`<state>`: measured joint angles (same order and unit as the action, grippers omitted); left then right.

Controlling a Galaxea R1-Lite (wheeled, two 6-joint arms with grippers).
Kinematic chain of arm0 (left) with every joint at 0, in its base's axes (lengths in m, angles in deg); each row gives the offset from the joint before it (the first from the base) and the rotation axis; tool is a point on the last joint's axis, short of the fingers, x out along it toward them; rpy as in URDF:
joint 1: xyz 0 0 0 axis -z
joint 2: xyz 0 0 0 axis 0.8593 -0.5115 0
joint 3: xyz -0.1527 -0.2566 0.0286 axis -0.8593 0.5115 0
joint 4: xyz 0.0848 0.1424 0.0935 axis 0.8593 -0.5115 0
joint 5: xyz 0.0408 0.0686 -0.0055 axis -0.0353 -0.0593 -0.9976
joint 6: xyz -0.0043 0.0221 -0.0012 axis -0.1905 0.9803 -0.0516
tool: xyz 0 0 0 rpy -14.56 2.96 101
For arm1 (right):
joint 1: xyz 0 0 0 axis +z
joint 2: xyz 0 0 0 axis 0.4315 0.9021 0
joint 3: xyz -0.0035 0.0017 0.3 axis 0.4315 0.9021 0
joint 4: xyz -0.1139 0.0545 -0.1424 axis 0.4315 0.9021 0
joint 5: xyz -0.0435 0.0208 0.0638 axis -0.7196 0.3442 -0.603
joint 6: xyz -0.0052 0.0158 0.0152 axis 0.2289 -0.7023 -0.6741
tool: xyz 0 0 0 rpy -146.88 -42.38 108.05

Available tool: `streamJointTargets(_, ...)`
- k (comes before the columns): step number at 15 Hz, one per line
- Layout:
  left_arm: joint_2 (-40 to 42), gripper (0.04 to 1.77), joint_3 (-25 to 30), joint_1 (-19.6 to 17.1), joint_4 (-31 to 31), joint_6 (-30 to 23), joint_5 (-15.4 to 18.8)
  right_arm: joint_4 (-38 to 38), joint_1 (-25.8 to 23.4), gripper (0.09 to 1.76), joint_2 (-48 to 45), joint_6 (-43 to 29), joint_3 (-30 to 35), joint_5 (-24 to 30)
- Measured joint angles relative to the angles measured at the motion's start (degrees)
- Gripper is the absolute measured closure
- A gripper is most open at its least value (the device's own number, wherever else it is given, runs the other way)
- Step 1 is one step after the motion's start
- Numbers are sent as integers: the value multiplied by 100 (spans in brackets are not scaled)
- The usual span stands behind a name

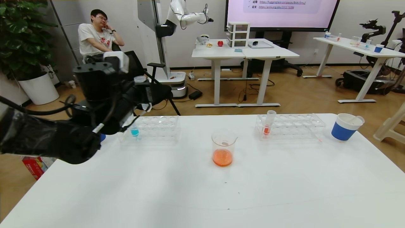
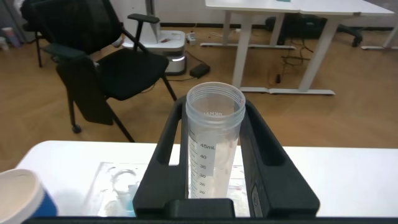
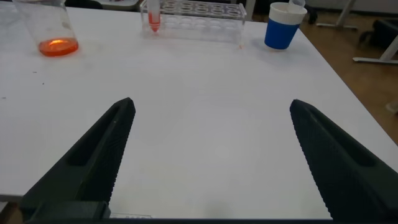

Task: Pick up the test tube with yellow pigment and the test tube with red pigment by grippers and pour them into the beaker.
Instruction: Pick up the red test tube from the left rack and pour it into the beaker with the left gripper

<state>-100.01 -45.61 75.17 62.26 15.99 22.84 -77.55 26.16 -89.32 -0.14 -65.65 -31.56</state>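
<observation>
My left gripper (image 1: 144,91) is raised above the left end of the table and shut on an upright, empty clear tube (image 2: 214,155) with printed volume marks. No yellow liquid shows in any view. The beaker (image 1: 224,148) stands at mid-table with orange liquid in its bottom, and it also shows in the right wrist view (image 3: 50,25). A test tube with red pigment (image 1: 269,122) stands in the right rack (image 1: 294,125). My right gripper (image 3: 211,104) is open and empty, low over the near right part of the table, out of the head view.
A left rack (image 1: 158,126) holds a tube with cyan liquid (image 1: 134,132) below my left gripper. A blue-and-white paper cup (image 1: 346,126) stands at the far right, and another (image 2: 18,199) is by the left rack. A chair and desks stand beyond the table.
</observation>
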Motion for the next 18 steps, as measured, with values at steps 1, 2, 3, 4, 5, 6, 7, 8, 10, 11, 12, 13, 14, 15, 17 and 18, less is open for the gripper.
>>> streamJointTargets(1, 135, 130, 110, -411, -5, 0, 271, 0, 0, 11, 0, -1, 0, -2)
streamJointTargets(2, 251, 130, 212, -825, -2, 0, 568, 0, 0, 11, 0, 2, 0, 0)
streamJointTargets(3, 352, 130, 302, -1252, 0, -5, 883, 0, 0, 11, 0, 0, 0, -2)
streamJointTargets(4, 417, 130, 364, -1629, -2, -13, 1141, 0, 0, 11, 0, 0, 0, 0)
streamJointTargets(5, 458, 130, 411, -2000, 0, -48, 1367, 0, 0, 11, 0, 0, 0, -2)
streamJointTargets(6, 458, 130, 433, -2289, 9, -91, 1530, 0, 0, 11, 0, -1, 0, 0)
streamJointTargets(7, 419, 130, 441, -2511, 28, -132, 1620, 0, 0, 11, 0, 0, 0, 0)
streamJointTargets(8, 345, 130, 446, -2654, 48, -155, 1642, 0, 0, 11, 0, 2, 0, 0)
streamJointTargets(10, 151, 130, 413, -2764, 94, -155, 1640, 0, -2, 11, 0, 0, 0, -2)
streamJointTargets(11, 35, 130, 367, -2783, 144, -149, 1632, 0, 0, 11, 0, 0, 0, 0)
streamJointTargets(12, -105, 130, 293, -2797, 221, -140, 1621, 0, 0, 11, 0, 0, 0, 0)
streamJointTargets(13, -249, 130, 217, -2811, 288, -135, 1609, 0, 0, 11, 0, 0, 0, 0)
streamJointTargets(14, -405, 130, 127, -2831, 373, -132, 1601, 0, 0, 11, 0, 2, 0, 0)
streamJointTargets(15, -584, 130, 17, -2866, 445, -132, 1591, 0, 0, 11, 0, 0, 0, -2)
streamJointTargets(17, -945, 130, -232, -2918, 477, -132, 1480, 0, 0, 11, 0, 2, 0, 0)
streamJointTargets(18, -1122, 130, -341, -2927, 480, -132, 1358, 0, 0, 11, 0, 0, 0, 0)
